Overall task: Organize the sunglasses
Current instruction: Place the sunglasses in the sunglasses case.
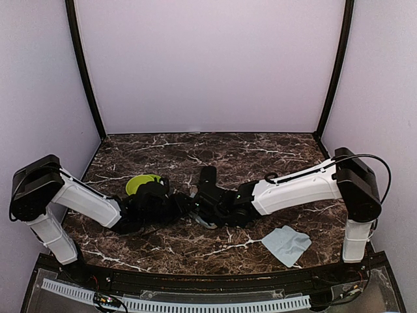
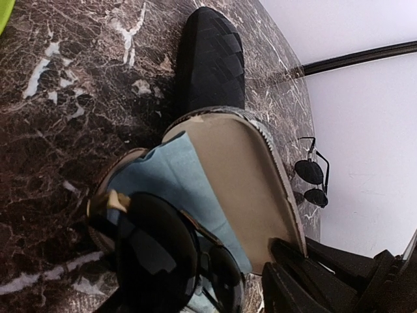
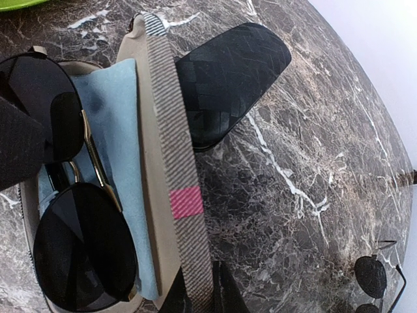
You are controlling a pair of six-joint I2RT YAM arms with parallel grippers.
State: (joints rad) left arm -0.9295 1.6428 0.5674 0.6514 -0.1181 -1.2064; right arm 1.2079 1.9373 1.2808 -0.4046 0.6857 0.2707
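From above, I am watching the left arm (image 1: 88, 201) and right arm (image 1: 296, 188) meeting over the middle of the bench (image 1: 260, 147), with a loose cloth (image 1: 287, 244) lying near the right base. Through the left wrist camera, I am seeing one pair of sunglasses (image 2: 159, 257) resting on a blue cloth (image 2: 172, 179) inside the open case (image 2: 127, 158), while the round pair (image 2: 311, 179) is lying well apart on the bench. Through the right wrist camera, the right claw (image 3: 199, 293) is clenching the striped lid (image 3: 172, 150). The left claw (image 3: 39, 137) is sitting at one lens, and I cannot tell whether it is gripping.

Table (image 1: 260, 147); striped case (image 3: 171, 130), black case (image 2: 212, 59), cloth (image 1: 287, 244), sunglasses (image 2: 309, 171)
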